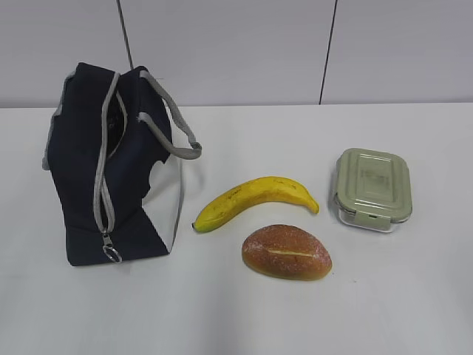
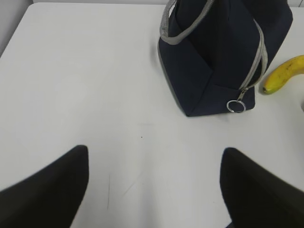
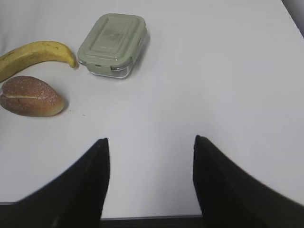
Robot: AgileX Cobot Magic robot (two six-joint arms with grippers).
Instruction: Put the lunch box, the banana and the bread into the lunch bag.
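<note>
The navy lunch bag (image 1: 111, 166) stands upright at the left of the table, its zipper partly open at the top, ring pull (image 1: 111, 254) hanging low. It also shows in the left wrist view (image 2: 213, 52). The banana (image 1: 255, 200) lies mid-table, the bread (image 1: 287, 252) just in front of it, and the lunch box (image 1: 372, 188) with its green lid to the right. All three show in the right wrist view: banana (image 3: 35, 54), bread (image 3: 31, 96), lunch box (image 3: 113, 44). My left gripper (image 2: 154, 152) and right gripper (image 3: 151, 141) are open and empty, well short of everything. Neither shows in the exterior view.
The white table (image 1: 236, 318) has its front edge under my right gripper in the right wrist view (image 3: 152, 218). A white panelled wall (image 1: 244, 44) stands behind the table. The table's left edge shows in the left wrist view (image 2: 12, 35).
</note>
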